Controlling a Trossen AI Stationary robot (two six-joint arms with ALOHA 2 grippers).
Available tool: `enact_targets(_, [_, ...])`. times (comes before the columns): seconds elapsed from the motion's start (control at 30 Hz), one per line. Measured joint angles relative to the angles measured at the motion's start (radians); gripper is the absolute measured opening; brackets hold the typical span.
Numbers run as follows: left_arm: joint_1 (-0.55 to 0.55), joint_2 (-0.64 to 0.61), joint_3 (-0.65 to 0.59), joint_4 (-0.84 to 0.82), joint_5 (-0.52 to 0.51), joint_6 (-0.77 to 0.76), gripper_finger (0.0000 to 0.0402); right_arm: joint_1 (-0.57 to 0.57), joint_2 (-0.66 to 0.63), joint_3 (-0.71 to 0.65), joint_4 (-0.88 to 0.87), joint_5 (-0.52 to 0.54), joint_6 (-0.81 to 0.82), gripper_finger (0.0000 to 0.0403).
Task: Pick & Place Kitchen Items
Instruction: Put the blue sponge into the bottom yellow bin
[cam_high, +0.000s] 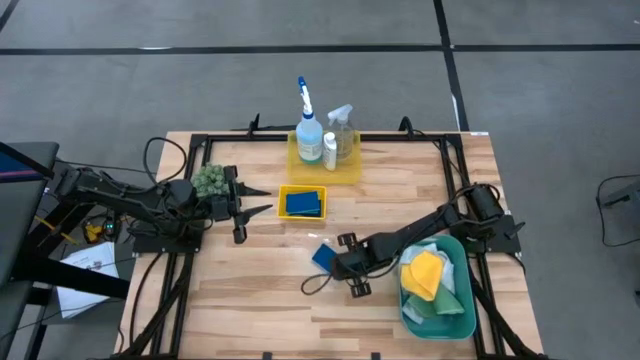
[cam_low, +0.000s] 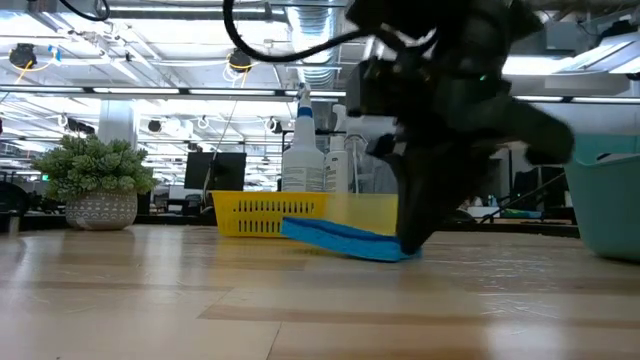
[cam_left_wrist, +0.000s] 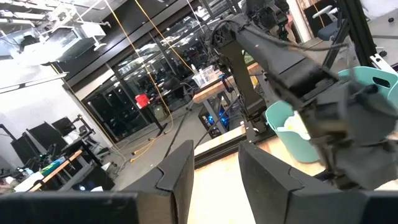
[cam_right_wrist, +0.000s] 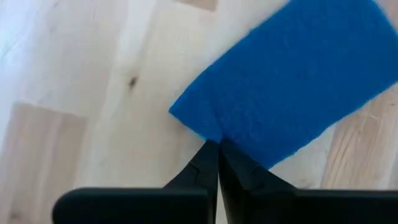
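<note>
My right gripper (cam_high: 338, 264) is low over the middle of the table, shut on a blue rectangular sponge (cam_high: 322, 257), which also shows in the low view (cam_low: 340, 240). A second blue sponge (cam_high: 303, 203) lies in a small yellow tray (cam_high: 284, 190). Two spray bottles (cam_high: 308, 128) and a small white bottle (cam_high: 330, 152) stand in the far yellow tray (cam_high: 350, 172). Yellow, white and green cloths (cam_high: 428, 275) lie in the teal bin (cam_high: 462, 262). My left gripper (cam_high: 252, 203) is open and empty beside the small plant (cam_high: 210, 180). My right gripper pinches the sponge's edge near one corner (cam_right_wrist: 211, 132) between its two shut fingers (cam_right_wrist: 208, 163). The fingers slant down from the table's right side. The sponge slopes in the low view, its lower end (cam_low: 400, 250) by the fingers; whether it touches the table I cannot tell.
The teal bin stands at the near right beside the right arm. The two yellow trays sit at the centre and far centre. The plant stands at the left by my left gripper. Bare wood lies at the near left (cam_high: 250, 300).
</note>
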Motion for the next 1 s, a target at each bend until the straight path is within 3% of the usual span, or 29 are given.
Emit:
enact_targets(0.27, [0.000, 0.000, 0.000, 0.000, 0.005, -0.002, 0.0121, 0.103, 0.001, 0.114, -0.212, 0.166, 0.021, 0.0001])
enact_targets(0.53, [0.000, 0.036, 0.000, 0.005, 0.192, -0.001, 0.0121, 0.159, -0.002, 0.185, -0.347, 0.298, 0.063, 0.0000])
enact_targets(0.83, [0.036, 0.138, 0.000, 0.140, 0.231, 0.000, 0.0121, 0.232, -0.096, 0.196, -0.437, 0.535, 0.126, 0.0000])
enact_targets(1.0, [0.118, 0.212, 0.000, 0.227, 0.414, -0.024, 0.0121, 0.298, -0.137, 0.195, -0.489, 0.686, 0.140, 0.0000])
